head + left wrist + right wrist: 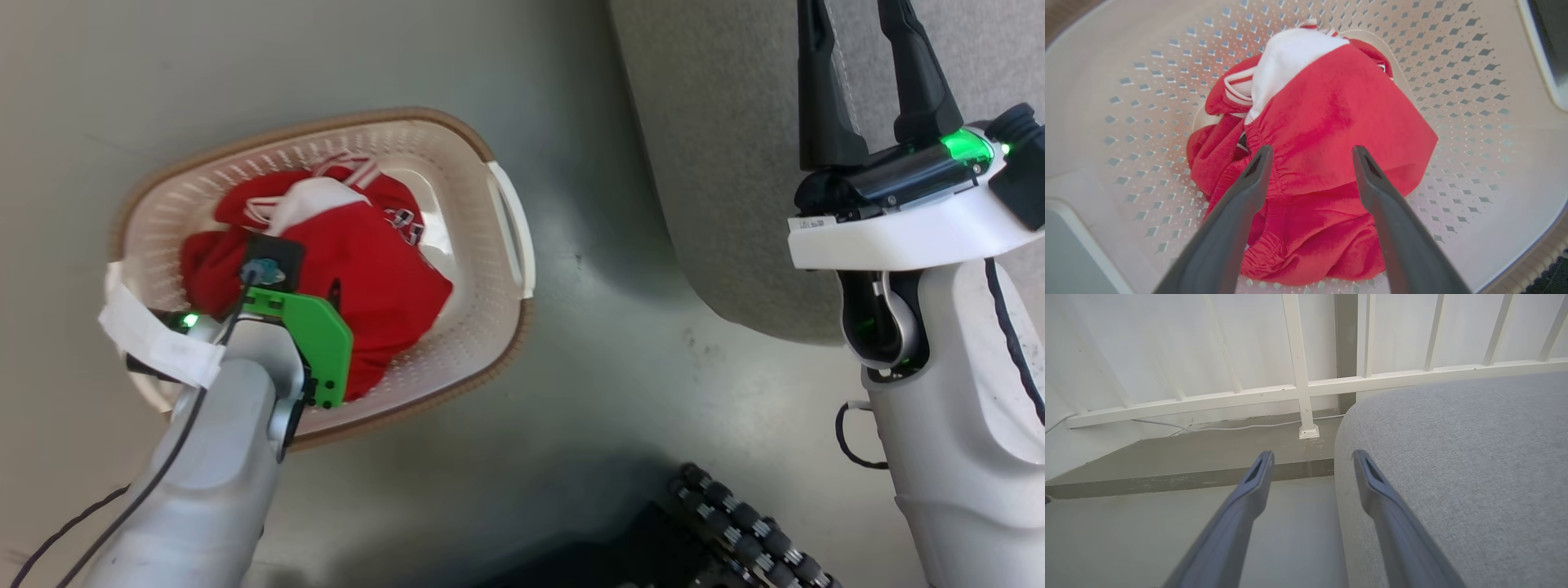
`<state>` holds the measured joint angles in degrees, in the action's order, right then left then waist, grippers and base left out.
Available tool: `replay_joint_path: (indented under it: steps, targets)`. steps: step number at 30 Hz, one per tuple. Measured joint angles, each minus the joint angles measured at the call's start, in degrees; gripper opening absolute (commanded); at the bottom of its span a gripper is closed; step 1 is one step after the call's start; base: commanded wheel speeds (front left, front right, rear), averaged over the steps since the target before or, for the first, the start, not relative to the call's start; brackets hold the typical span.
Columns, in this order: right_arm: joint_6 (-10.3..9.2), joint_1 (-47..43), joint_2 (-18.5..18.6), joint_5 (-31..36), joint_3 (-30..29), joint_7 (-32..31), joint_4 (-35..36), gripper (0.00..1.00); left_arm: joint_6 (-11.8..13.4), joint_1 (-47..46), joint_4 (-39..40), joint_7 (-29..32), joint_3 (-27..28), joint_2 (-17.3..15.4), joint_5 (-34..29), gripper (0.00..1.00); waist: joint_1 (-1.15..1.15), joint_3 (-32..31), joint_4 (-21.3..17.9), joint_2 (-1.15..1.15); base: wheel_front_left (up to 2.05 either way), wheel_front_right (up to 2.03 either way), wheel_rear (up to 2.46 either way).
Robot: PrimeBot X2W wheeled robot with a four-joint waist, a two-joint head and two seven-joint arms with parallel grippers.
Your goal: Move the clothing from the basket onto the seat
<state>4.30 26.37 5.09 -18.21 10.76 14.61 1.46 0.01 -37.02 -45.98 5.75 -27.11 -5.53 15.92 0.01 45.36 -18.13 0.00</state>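
Clothing (pixel 1327 122) is lying bunched in the basket (pixel 482 343), which is sitting on the floor (pixel 620 384) near the seat (pixel 1453 465). Left gripper (pixel 1310 153) is hanging over the red heap, jaws spread wide, gripping nothing. Right gripper (pixel 1312 457) is pointing along the seat's edge, likewise wide and empty.

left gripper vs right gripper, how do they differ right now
The left gripper points down into the basket, hovering above the red clothing; the right gripper points roughly level toward a white railing. The left gripper is over fabric; the right gripper sits at the edge of the grey seat, partly over the floor. Both are open and hold nothing.
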Motion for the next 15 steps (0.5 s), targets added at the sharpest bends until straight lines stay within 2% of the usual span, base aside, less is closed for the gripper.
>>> replay_joint_path:
  steps: [15]
  targets:
    - [1.25,0.18,-1.46,-0.18,-0.27,0.0,0.03,1.0,-0.22,-6.09,-6.75,2.4,0.58,-1.6,-0.55,1.0,0.0,5.69,-5.57,0.0,0.0,0.0,0.0]
